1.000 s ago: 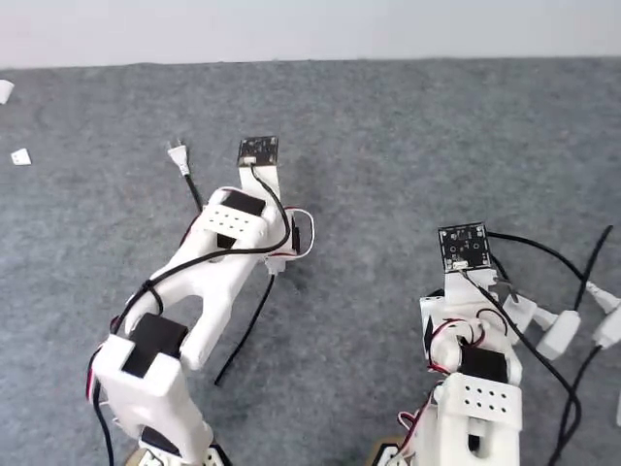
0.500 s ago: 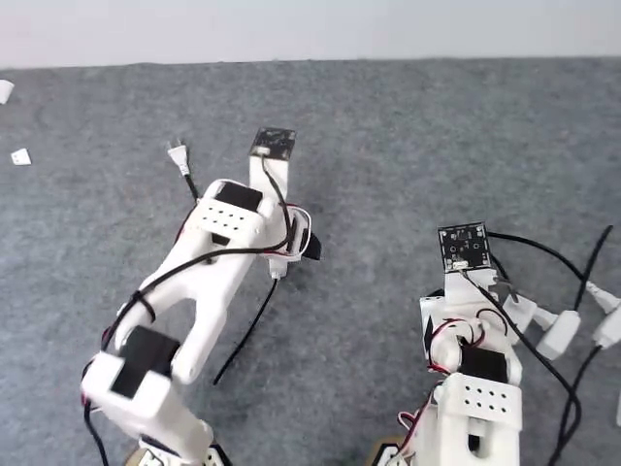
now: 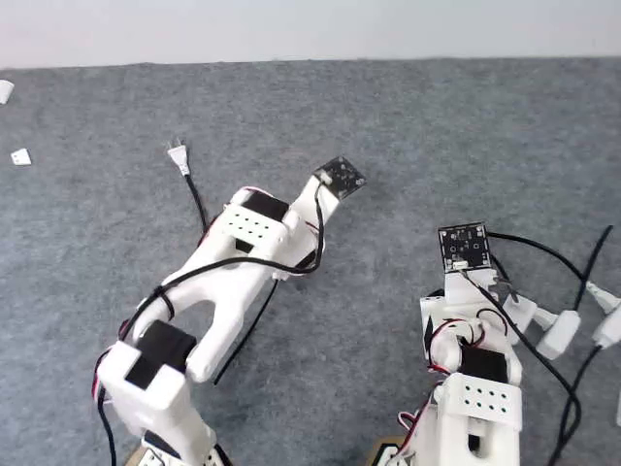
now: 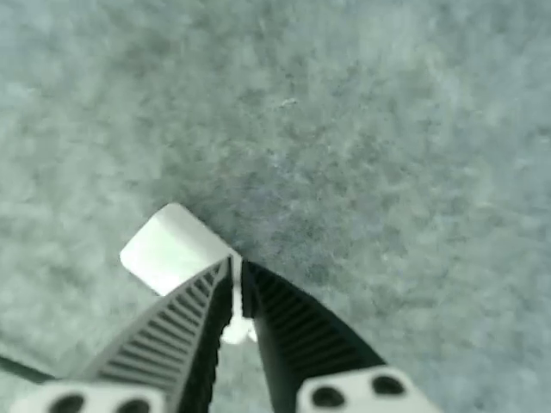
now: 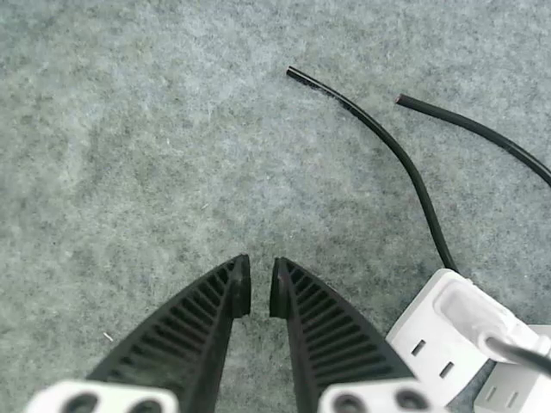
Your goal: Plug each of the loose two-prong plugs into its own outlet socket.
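One loose two-prong plug point(image 3: 178, 153) lies far left on the grey carpet, its black cord running under the left arm point(image 3: 243, 257). My left gripper point(image 4: 238, 261) hangs over the carpet, shut and empty above a white plug point(image 4: 172, 245) that shows beside and between its fingers. A second black cord point(image 3: 243, 335) trails from under that arm toward the front. My right gripper point(image 5: 260, 288) is shut with nothing in it, beside a white outlet socket point(image 5: 430, 344) that has a plug point(image 5: 473, 314) seated in it. The sockets point(image 3: 560, 335) lie at the right edge.
Two loose black cord ends point(image 5: 379, 129) curve across the carpet ahead of the right gripper. More white socket blocks point(image 3: 606, 330) and cords crowd the far right. Small white scraps point(image 3: 19, 155) lie at the far left. The carpet between the arms is bare.
The left arm's wrist has swung and turned to the right, away from the far-left plug. The right arm has not moved.
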Tool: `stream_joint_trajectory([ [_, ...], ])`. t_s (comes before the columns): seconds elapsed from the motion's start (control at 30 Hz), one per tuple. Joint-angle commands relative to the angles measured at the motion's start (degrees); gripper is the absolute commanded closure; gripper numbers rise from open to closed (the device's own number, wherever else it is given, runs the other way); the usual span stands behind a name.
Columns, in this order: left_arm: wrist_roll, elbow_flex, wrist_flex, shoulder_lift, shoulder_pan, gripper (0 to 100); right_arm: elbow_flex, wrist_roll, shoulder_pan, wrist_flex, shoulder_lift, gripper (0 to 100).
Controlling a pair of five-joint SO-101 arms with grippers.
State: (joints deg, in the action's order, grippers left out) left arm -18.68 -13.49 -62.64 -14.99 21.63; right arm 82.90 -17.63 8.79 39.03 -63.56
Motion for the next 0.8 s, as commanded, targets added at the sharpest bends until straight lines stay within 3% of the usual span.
stream_joint_trajectory([
  [0.0, -0.18, 2.33, 4.22, -0.53, -1.14, 99, -0.53, -0.62, -0.31, -0.13, -0.66, 94.5],
  [0.53, -0.09, 1.80, 4.92, -1.23, -12.04, 99, -0.53, -0.62, -0.31, -0.13, -0.66, 94.4],
  [0.77, -0.18, -4.26, 7.47, 0.00, -12.40, 99, -0.53, -0.62, -0.31, -0.13, -0.66, 94.4],
])
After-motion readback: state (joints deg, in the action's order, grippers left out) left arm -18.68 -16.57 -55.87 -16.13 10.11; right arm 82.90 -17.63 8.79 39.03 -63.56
